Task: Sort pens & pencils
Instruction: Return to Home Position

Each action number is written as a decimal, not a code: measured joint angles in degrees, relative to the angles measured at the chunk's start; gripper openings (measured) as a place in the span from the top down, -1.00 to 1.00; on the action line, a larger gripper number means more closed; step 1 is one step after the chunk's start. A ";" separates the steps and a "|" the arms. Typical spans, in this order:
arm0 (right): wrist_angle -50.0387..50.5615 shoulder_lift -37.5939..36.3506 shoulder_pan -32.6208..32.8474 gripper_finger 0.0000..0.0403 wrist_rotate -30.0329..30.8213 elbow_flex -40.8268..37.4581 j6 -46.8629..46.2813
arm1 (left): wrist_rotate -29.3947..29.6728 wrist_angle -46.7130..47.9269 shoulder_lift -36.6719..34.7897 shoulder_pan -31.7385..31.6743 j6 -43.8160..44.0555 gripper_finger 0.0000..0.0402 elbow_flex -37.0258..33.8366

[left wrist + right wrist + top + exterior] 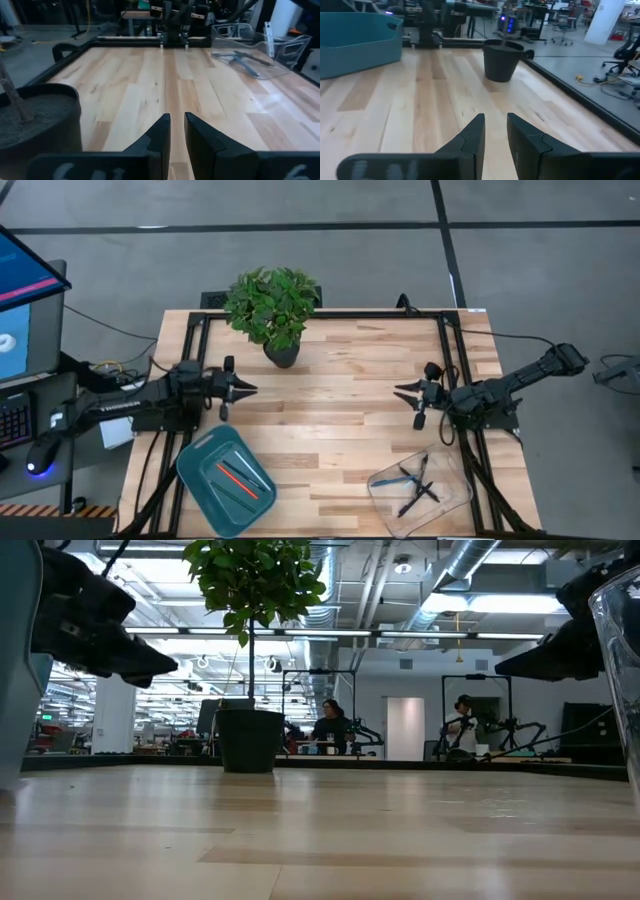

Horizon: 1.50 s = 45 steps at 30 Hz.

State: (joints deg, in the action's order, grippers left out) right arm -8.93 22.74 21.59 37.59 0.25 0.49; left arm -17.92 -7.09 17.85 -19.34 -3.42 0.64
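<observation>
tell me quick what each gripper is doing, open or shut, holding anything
Left gripper: open a small gap, holding nothing, above bare table.
Right gripper: open a small gap, holding nothing, above bare table.

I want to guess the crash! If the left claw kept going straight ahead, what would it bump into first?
Probably the right claw. The left claw points across bare wood on the table straight at it, nothing lying between. The plant pot sits off to one side, likely missed, though depth is hard to judge.
</observation>
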 joint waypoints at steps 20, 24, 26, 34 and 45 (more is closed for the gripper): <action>4.65 0.11 0.52 0.49 -2.63 0.00 -5.00 | -18.24 1.49 0.00 -9.11 2.67 0.77 -0.17; 4.64 0.11 0.52 0.49 -3.27 0.00 -5.04 | -18.22 0.13 0.00 -9.01 5.06 0.77 -0.20; 4.66 0.11 0.52 0.49 -3.28 0.00 -4.94 | -18.02 -0.19 0.00 -8.56 5.23 0.77 -0.22; 3.70 0.04 0.43 0.49 -5.14 0.00 -4.66 | -16.28 0.46 0.13 -6.79 4.63 0.77 -0.24; 1.88 0.02 0.54 0.49 -27.06 0.00 -0.26 | -16.21 0.71 0.13 -6.57 4.75 0.77 -0.26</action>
State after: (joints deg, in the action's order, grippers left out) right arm -7.05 22.76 22.13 10.52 0.25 0.22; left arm -34.13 -6.38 17.98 -25.91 1.33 0.38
